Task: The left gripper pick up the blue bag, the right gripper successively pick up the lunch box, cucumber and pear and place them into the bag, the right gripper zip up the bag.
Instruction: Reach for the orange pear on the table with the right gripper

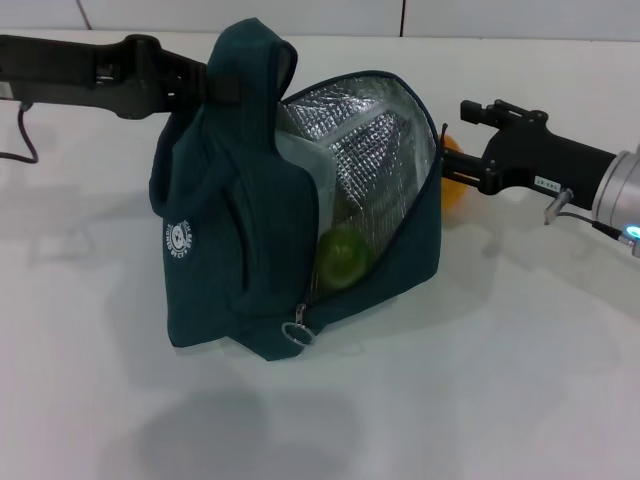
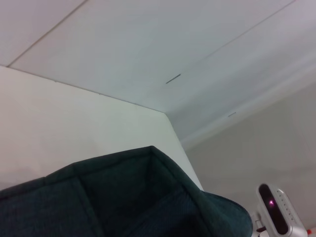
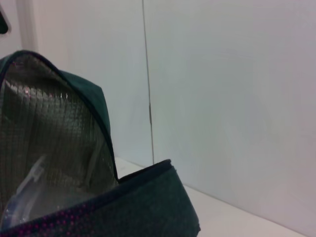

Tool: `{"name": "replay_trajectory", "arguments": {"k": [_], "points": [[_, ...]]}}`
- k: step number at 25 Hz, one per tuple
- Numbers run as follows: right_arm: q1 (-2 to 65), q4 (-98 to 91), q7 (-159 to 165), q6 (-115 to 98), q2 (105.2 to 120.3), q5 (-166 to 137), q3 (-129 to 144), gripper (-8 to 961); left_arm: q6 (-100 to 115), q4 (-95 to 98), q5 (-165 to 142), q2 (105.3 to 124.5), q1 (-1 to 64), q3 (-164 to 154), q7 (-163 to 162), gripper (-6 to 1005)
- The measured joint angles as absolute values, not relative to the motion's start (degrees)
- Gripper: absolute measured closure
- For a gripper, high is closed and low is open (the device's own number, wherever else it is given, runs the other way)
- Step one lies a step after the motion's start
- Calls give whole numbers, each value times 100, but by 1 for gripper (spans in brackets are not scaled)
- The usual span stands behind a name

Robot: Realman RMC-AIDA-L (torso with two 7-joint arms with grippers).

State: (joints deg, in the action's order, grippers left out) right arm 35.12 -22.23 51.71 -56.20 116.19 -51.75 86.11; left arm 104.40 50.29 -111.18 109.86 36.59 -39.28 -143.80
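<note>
The blue bag (image 1: 230, 250) stands on the white table, its mouth gaping toward the right and showing the silver foil lining (image 1: 370, 140). At the bag's top handle the left gripper (image 1: 215, 85) is shut on the fabric and holds it up. Inside lie the clear lunch box (image 1: 305, 160) and the green end of the cucumber (image 1: 345, 257). Just outside the bag's right rim, the right gripper (image 1: 462, 145) is shut on the orange-yellow pear (image 1: 452, 192), half hidden by that rim. The right wrist view looks into the bag (image 3: 143, 202) at the lunch box (image 3: 29, 192).
The zipper's ring pull (image 1: 298, 334) hangs at the bag's lower front. White table (image 1: 520, 380) surrounds the bag, with a wall behind. The left wrist view shows bag fabric (image 2: 123, 197) and the right arm's wrist (image 2: 276, 210).
</note>
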Motion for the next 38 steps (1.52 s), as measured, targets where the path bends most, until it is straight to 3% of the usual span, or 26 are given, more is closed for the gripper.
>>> {"name": "replay_trajectory", "arguments": {"k": [2,7,19,24,30,38], "points": [[3540,-2223,5156,-5573,11618,-5170,8646,231,10441,5033,-11118,10986,3662,-3928,-14381,954],[3572,-2223,5118,-5470,11619,-5109,8690,354,10441,5048,-11118,10985,3673,-3928,-14399,954],[3583,-2224,5071,-5403,11619,-5028,8700,434,10416,5054,-11118,10977,3688,-3928,-14403,954],[3596,-2224,5070,-5395,11618,-5017,8701,510,10392,5054,-11118,10970,3694,-3929,-14398,954],[3614,-2224,5070,-5386,11619,-5017,8701,755,10388,5054,-11118,10968,3734,-3929,-14397,954],[3620,-2224,5152,-5326,11619,-4960,8701,772,10388,5054,-11123,10968,3750,-3929,-14391,954]]}}
